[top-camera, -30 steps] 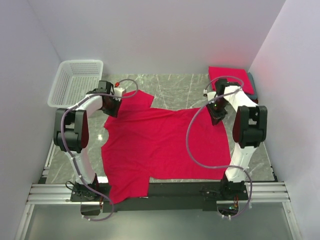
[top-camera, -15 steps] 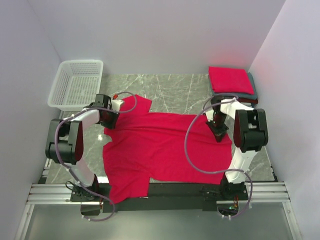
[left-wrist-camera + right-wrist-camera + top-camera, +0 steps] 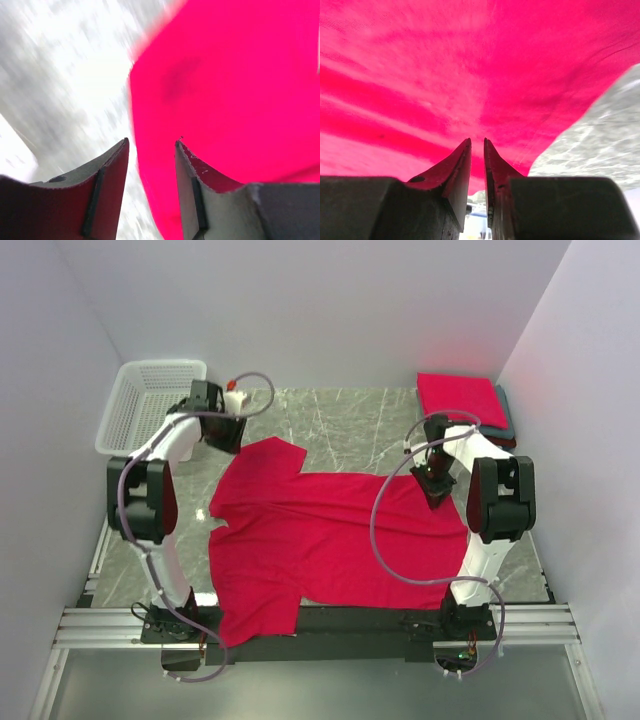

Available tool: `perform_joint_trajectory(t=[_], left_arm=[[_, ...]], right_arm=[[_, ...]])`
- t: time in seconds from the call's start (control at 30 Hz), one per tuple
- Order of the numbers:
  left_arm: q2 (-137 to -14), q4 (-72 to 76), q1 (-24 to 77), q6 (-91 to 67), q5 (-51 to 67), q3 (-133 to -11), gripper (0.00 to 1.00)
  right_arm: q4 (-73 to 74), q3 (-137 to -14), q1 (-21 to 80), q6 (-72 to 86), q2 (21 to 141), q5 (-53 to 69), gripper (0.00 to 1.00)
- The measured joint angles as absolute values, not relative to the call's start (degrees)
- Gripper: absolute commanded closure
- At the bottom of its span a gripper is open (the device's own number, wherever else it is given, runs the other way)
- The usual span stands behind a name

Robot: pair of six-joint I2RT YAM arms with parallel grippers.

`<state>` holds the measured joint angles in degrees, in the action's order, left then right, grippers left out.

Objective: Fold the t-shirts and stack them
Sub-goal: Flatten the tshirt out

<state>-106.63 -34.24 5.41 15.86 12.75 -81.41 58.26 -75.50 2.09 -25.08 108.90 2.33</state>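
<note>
Now that the sleeve (image 3: pixel 272 452) is released by the left gripper (image 3: pixel 151 142), drawn back with jaws apart, the crimson t-shirt (image 3: pixel 330 530) is left flat on the table (image 3: pixel 360 428) for folding, though whether its hem (image 3: pixel 455 540) is pinched by the near-closed right gripper (image 3: pixel 477 141) cannot be told.

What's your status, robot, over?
Left gripper open, beside sleeve. Right gripper shut on red t-shirt, lying unfolded. Folded stack far right, nothing blocking.

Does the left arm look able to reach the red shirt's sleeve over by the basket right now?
Probably yes. The left claw is open and empty, right beside that sleeve of the spread red t-shirt, and nothing lies between them.
</note>
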Motion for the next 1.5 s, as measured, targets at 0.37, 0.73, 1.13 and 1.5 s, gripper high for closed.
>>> perform_joint_trajectory(t=[0.37, 0.73, 1.13, 1.5], left_arm=[[-126.15, -34.65, 5.21, 10.22, 17.93, -99.77, 0.49], [-129.51, -34.11, 5.08, 7.60, 22.09, -102.67, 0.83], [-129.49, -31.59, 8.14, 10.39, 21.43, -102.98, 0.56], [-130.15, -32.23, 7.29, 16.49, 24.16, -106.45, 0.32]], right_arm=[[60.16, -78.22, 2.09, -23.86, 108.88, 5.61, 0.76], [60.47, -77.30, 2.09, -23.62, 108.88, 5.69, 0.76], [60.47, -77.17, 2.09, -23.59, 108.88, 5.91, 0.76], [60.47, -74.32, 2.09, -23.64, 108.75, 6.57, 0.76]])
